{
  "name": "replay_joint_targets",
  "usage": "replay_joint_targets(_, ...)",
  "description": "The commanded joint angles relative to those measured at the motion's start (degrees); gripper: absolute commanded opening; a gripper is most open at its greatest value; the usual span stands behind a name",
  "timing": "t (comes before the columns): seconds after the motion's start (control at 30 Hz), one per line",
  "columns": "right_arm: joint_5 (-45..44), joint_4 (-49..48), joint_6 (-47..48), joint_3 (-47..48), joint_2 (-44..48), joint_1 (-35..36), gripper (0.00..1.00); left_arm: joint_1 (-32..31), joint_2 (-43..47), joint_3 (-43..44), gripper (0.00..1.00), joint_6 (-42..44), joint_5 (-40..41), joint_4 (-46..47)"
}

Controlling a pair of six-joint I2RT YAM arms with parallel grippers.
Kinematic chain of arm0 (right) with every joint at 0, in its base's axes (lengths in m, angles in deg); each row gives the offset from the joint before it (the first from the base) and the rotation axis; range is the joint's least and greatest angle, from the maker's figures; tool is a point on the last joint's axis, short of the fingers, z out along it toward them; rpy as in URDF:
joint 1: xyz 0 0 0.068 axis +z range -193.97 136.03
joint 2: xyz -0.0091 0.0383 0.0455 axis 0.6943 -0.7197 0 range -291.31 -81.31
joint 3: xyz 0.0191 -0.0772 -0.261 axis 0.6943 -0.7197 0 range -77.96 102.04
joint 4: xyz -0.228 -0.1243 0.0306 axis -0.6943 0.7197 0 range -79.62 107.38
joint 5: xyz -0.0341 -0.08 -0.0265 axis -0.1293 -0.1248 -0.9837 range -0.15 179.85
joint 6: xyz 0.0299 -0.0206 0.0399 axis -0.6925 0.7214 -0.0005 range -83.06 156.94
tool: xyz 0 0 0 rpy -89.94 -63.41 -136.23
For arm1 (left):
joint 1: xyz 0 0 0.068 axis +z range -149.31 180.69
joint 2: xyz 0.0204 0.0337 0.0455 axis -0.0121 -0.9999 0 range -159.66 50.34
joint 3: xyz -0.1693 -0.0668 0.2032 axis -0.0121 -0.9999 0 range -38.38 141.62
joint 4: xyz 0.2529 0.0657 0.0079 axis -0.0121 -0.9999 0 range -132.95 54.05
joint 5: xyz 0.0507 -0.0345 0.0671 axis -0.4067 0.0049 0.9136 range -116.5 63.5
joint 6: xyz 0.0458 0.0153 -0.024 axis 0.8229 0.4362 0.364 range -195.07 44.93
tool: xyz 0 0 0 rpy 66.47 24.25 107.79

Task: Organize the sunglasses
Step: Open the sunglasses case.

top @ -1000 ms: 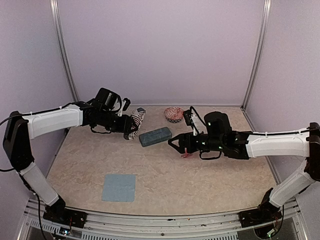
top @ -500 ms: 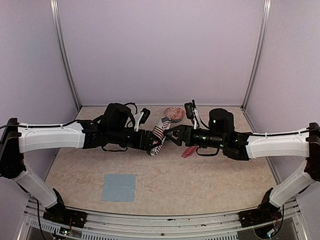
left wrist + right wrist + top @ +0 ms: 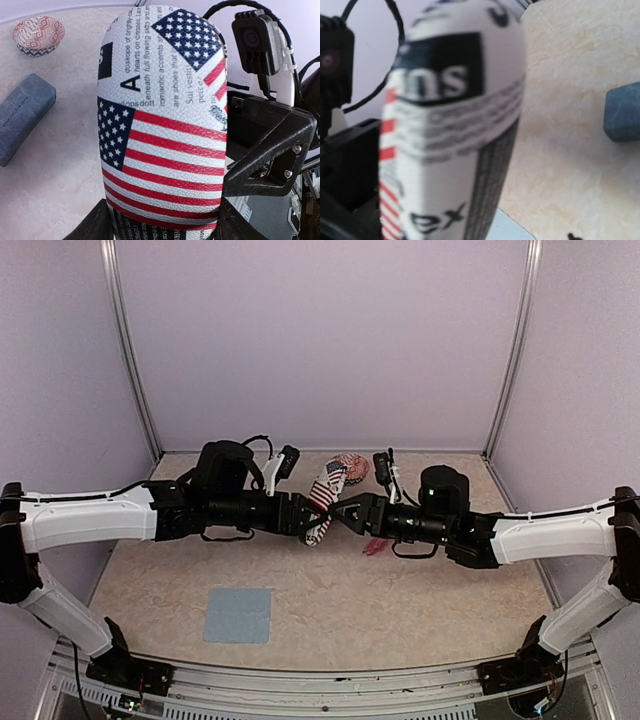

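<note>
My left gripper is shut on a soft pouch printed with flags and black-and-white text, and holds it above the table. In the left wrist view the pouch fills the middle, gripped low between my fingers. My right gripper is open, with its jaws right at the pouch's right side. The pouch looms blurred in the right wrist view. The slim pink-red sunglasses lie on the table under my right arm. The dark reddish-brown pair is out of view.
A blue-teal hard case lies on the table, also seen in the right wrist view. A red patterned bowl stands at the back. A light blue cloth lies front left.
My left gripper carried the pouch from back left to the table's middle. My right gripper rose from near the pink-red sunglasses to meet the pouch. The arms now hide the blue-teal case in the top view.
</note>
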Motion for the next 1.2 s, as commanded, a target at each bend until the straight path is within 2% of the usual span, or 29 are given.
replay_joint_targets(0.0,-0.8,-2.1,-1.7,-0.4,0.5,0.6,0.72,-0.9,2.5,-0.7,0.00,-0.4,-2.2,4.0)
replay_joint_targets(0.63,-4.7,-1.6,-2.9,-1.9,0.5,0.8,0.72,-3.1,3.8,-2.3,0.00,-0.5,-1.8,4.7)
replay_joint_targets(1.0,-9.6,1.0,-1.3,-5.2,-0.1,0.8,0.69,-2.9,6.4,-3.8,0.00,-1.8,-4.7,10.1)
replay_joint_targets(1.17,-11.6,2.4,-0.4,-5.9,-0.5,0.8,0.69,-2.0,6.9,-5.0,0.00,-4.0,-9.0,15.0)
